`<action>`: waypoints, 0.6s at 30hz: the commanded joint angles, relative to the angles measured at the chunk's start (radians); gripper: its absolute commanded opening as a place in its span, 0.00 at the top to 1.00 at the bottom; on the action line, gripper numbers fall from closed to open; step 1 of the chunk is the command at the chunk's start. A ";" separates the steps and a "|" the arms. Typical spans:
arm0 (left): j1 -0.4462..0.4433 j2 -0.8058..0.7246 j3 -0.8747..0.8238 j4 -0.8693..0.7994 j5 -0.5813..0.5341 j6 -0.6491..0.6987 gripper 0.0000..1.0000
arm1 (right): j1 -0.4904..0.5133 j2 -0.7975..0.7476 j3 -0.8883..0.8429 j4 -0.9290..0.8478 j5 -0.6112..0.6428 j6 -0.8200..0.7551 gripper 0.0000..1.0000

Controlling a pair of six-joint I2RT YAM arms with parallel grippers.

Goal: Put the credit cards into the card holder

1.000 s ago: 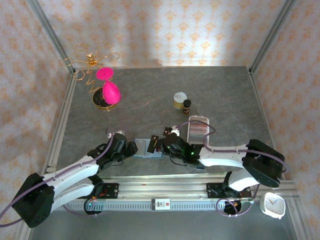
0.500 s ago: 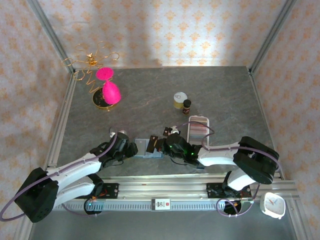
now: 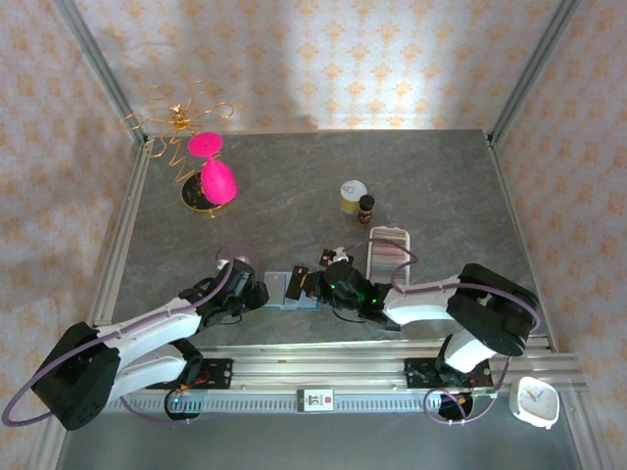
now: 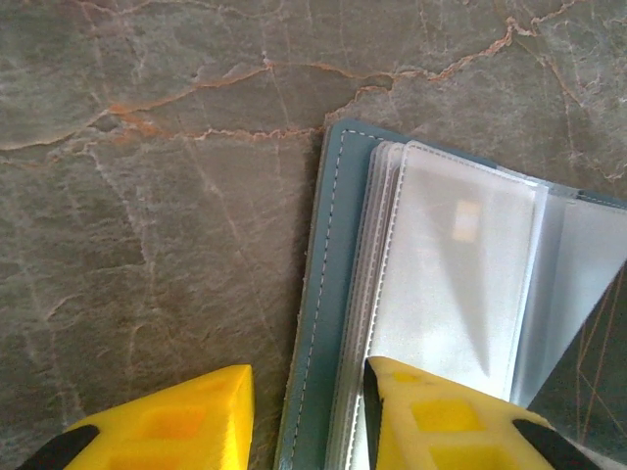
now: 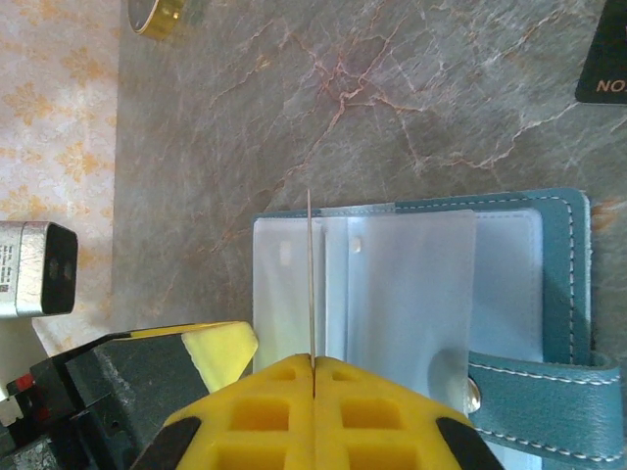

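My right pincer [image 5: 313, 367] is pinched tight on one credit card [image 5: 311, 274], held edge-on just above the open card holder [image 5: 558, 284], which lies flat by the table's near edge, between my two arms. My left pincer [image 4: 306, 380] stands narrowly apart, astride the holder's left cover edge. I judge it best to pin that cover down, tilt the card and ease its edge into a clear sleeve's mouth without buckling the plastic. Only "NO" reads on a dark object [image 5: 602, 78] near the holder; the rest is cut off

One card holder [image 3: 284, 286]; one white tray [image 3: 388, 231]; two cards [image 5: 310, 274] outside it; one clock [image 3: 534, 401].
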 commanded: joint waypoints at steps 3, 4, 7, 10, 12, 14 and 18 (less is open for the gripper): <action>-0.006 0.014 -0.013 0.015 0.014 0.016 0.68 | -0.006 0.032 -0.013 0.050 -0.017 -0.019 1.00; -0.007 0.015 -0.014 0.013 0.013 0.016 0.69 | -0.005 0.038 -0.013 0.052 -0.019 -0.019 1.00; -0.006 0.016 -0.014 0.015 0.014 0.016 0.69 | -0.006 0.050 -0.011 0.053 -0.024 -0.019 1.00; -0.006 0.018 -0.015 0.018 0.017 0.015 0.70 | -0.005 0.059 -0.016 0.061 -0.036 -0.016 1.00; -0.006 0.018 -0.017 0.019 0.019 0.015 0.70 | -0.005 0.065 -0.018 0.067 -0.042 -0.016 1.00; -0.006 0.016 -0.018 0.018 0.019 0.015 0.70 | -0.006 0.069 -0.020 0.066 -0.049 -0.016 1.00; -0.006 0.016 -0.020 0.022 0.019 0.015 0.71 | -0.004 0.069 -0.028 0.072 -0.070 -0.018 1.00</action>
